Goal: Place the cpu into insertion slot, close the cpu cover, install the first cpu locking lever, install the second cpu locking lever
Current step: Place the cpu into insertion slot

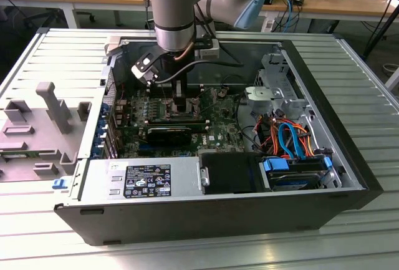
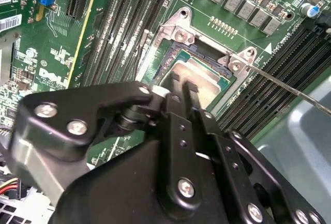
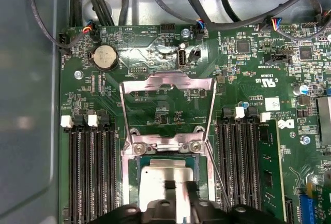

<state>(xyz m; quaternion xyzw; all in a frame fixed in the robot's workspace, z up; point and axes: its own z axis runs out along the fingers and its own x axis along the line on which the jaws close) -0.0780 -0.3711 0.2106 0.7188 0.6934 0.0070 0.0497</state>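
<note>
Black slots (image 3: 90, 172) beside cpu (image 3: 155, 175) (tool (image 3: 179, 185) perhaps touching)

Small flat silver-grey square cpu (image 3: 164, 171) lying in dark silver-rimmed square insertion slot (image 3: 135, 168), thin silver windowed cpu cover (image 3: 168, 83) hinged fully open

In the exterior view the arm (image 1: 176, 2) comes in from 12 o'clock, its wrist (image 1: 176, 40) held vertical, and the black end effector (image 1: 181, 103) (image 2: 183, 87) (image 3: 179, 186) points straight down toward 6 o'clock.
</note>
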